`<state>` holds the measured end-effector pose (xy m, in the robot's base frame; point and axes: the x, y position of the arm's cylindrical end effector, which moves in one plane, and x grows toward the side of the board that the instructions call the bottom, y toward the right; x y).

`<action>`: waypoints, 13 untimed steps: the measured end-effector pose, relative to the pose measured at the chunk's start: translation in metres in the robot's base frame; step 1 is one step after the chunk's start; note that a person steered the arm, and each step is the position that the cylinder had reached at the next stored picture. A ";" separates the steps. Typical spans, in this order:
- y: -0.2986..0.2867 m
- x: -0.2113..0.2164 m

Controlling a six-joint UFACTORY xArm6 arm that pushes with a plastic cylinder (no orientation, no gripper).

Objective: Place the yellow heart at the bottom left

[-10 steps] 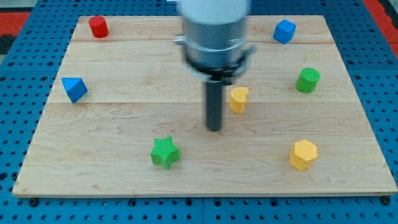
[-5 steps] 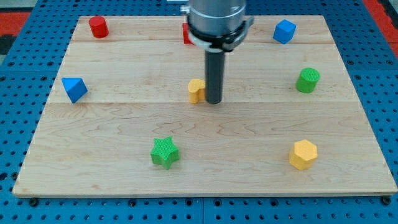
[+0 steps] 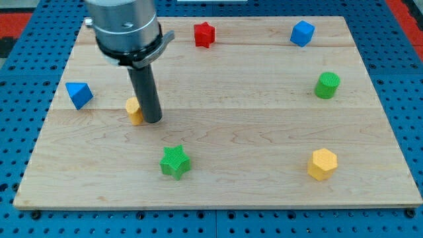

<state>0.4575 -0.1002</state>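
Observation:
The yellow heart (image 3: 134, 110) lies on the wooden board (image 3: 264, 139), left of centre, partly hidden by my rod. My tip (image 3: 153, 120) touches the heart's right side. A blue triangular block (image 3: 78, 94) lies to the heart's left, and a green star (image 3: 175, 162) below and to its right. The arm's grey body hides the board's top left corner.
A red star (image 3: 204, 34) sits at the top centre. A blue block (image 3: 302, 32) is at the top right. A green cylinder (image 3: 326, 85) is at the right. A yellow hexagon (image 3: 322, 164) is at the bottom right.
My tip has swept left across the board, pushing the yellow heart from right of centre to the left part. The red star came into sight; the red cylinder is now hidden.

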 end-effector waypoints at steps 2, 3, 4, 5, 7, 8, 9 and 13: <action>-0.044 -0.017; -0.051 -0.026; -0.072 -0.026; -0.092 0.004; -0.104 0.016; -0.119 -0.016; -0.152 -0.013; -0.119 0.076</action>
